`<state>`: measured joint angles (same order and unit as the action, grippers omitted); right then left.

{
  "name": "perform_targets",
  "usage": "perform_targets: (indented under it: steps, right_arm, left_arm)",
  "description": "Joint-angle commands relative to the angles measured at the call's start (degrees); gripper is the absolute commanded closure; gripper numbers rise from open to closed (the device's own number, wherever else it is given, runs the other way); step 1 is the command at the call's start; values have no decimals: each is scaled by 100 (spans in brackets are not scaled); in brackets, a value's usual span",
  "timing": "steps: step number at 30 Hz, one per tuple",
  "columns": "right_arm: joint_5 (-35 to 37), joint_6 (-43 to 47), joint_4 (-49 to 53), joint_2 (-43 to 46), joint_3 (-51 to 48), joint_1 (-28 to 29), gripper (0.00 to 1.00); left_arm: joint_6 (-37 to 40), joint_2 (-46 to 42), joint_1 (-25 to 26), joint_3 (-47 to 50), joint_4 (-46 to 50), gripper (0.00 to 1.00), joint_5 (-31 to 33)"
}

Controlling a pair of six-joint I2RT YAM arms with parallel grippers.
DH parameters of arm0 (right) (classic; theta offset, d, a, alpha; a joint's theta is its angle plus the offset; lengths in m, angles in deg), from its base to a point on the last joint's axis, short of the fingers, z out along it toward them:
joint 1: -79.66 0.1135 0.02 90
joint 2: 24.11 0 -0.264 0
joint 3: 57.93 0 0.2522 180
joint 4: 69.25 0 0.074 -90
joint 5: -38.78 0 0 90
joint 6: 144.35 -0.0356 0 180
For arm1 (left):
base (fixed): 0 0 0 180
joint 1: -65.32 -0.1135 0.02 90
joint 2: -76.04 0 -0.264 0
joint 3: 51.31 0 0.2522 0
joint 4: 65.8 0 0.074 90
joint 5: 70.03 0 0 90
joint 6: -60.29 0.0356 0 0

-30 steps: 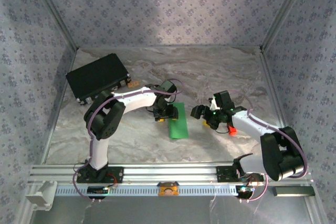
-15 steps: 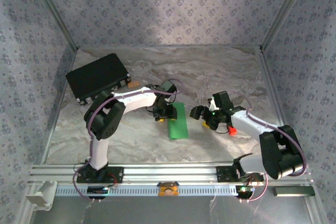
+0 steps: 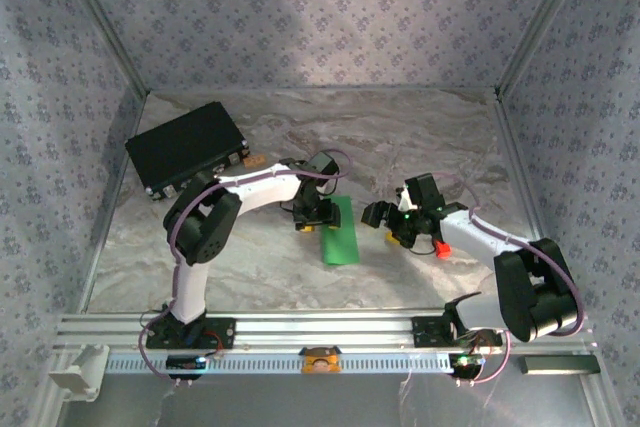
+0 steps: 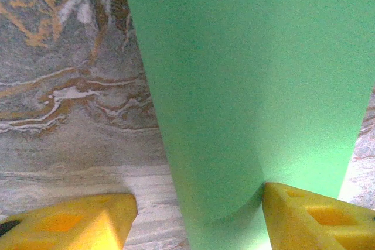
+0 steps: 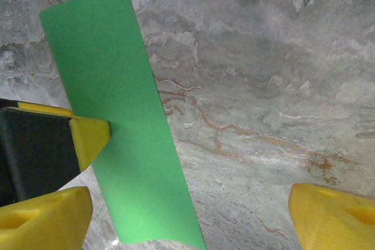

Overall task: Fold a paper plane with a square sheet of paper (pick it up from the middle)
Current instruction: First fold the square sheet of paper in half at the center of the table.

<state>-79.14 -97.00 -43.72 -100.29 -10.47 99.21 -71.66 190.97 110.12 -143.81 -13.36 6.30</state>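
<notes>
I see the left gripper (image 4: 199,200) parted, the paper (image 4: 246,74) between its jaws; the right gripper (image 5: 190,197) gapes, paper at its left.

Pale lilac-grey wallpaper with a small repeating floral print covered the back wall (image 3: 320,17) and both side walls (image 3: 50,147), which met at slanting aluminium posts (image 3: 98,17). Below lay a grey marbled tabletop (image 3: 420,127) veined with orange, edged at the front by a metal rail (image 3: 330,329). Soft light fell brightest at the back wall's centre.
</notes>
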Motion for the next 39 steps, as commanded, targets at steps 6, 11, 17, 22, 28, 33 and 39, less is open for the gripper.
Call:
perform_targets:
  steps: [6,11,17,22,28,33,39]
  right_arm:
    - [-96,29,64,-59,111,39,11]
    - [-142,52,4,-81,116,72,12]
    - [-178,50,-52,-159,152,136,14]
    - [-154,50,-23,-179,173,156,14]
    - [-139,55,5,-186,188,155,14]
    - [-110,36,17,-186,186,161,14]
    - [-108,41,41,-175,191,169,14]
  left_arm:
    - [223,689,40,207,-768,37,382]
    - [219,688,38,218,-794,37,353]
    - [105,666,40,256,-909,38,303]
    - [50,679,45,298,-997,37,246]
    - [36,697,42,289,-993,37,252]
    - [-10,735,64,280,-985,36,257]
    - [-82,750,77,324,-1007,37,318]
